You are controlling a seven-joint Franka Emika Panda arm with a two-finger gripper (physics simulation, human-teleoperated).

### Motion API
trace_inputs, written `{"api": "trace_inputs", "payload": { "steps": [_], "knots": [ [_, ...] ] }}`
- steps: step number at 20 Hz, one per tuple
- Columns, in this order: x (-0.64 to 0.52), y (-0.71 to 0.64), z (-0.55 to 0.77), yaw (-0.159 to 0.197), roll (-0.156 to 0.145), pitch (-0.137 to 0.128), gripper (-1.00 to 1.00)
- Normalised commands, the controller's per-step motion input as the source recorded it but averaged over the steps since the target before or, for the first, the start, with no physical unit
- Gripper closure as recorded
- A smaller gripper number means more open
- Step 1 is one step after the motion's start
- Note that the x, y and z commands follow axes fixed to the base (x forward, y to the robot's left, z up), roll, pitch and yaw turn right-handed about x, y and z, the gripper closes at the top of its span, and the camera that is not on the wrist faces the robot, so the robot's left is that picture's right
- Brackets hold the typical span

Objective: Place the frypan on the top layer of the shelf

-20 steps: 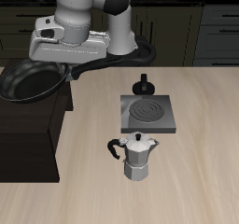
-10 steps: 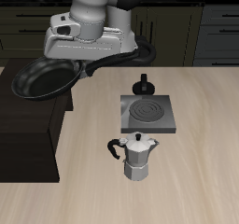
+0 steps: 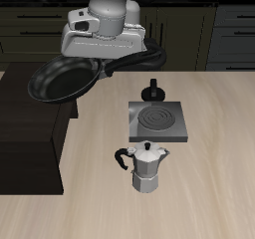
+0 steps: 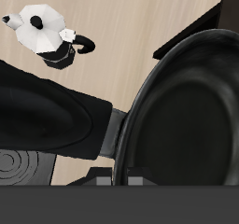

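The frypan [image 3: 62,79], round, shallow and glossy black, hangs in the air over the back corner of the very dark shelf [image 3: 30,148], above its flat top and partly past its edge. My gripper [image 3: 103,62] is shut on the rim of the pan's bowl, close to the long black handle. In the wrist view the frypan's bowl [image 4: 191,116] fills much of the frame, with the handle [image 4: 56,111] running away from it and a corner of the shelf [image 4: 201,22] behind. My fingertips show at the bottom of the frame, on either side of the pan's rim.
A square grey burner plate [image 3: 156,121] with a spiral coil lies mid-table. A small black knobbed stand [image 3: 152,89] is behind it. A silver moka pot [image 3: 147,166] stands nearer the front edge and also shows in the wrist view [image 4: 47,36]. Dark cabinets [image 3: 224,34] line the back.
My arm has carried the frypan sideways along the shelf top toward the burner side and slightly higher. The pan now overhangs the shelf's edge. The grip has not changed.
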Motion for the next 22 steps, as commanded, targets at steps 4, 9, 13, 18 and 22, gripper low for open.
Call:
{"api": "trace_inputs", "payload": {
  "steps": [4, 9, 13, 18, 22],
  "knots": [
    [-0.19, 0.70, 0.03, 0.006, 0.083, -0.007, 1.00],
    [-0.10, 0.40, 0.00, -0.025, 0.049, 0.002, 1.00],
    [-0.06, 0.29, 0.05, -0.026, 0.015, -0.024, 1.00],
    [-0.02, 0.16, -0.03, -0.051, 0.013, -0.024, 1.00],
    [-0.05, 0.33, -0.20, -0.018, 0.022, 0.013, 1.00]
  ]
}}
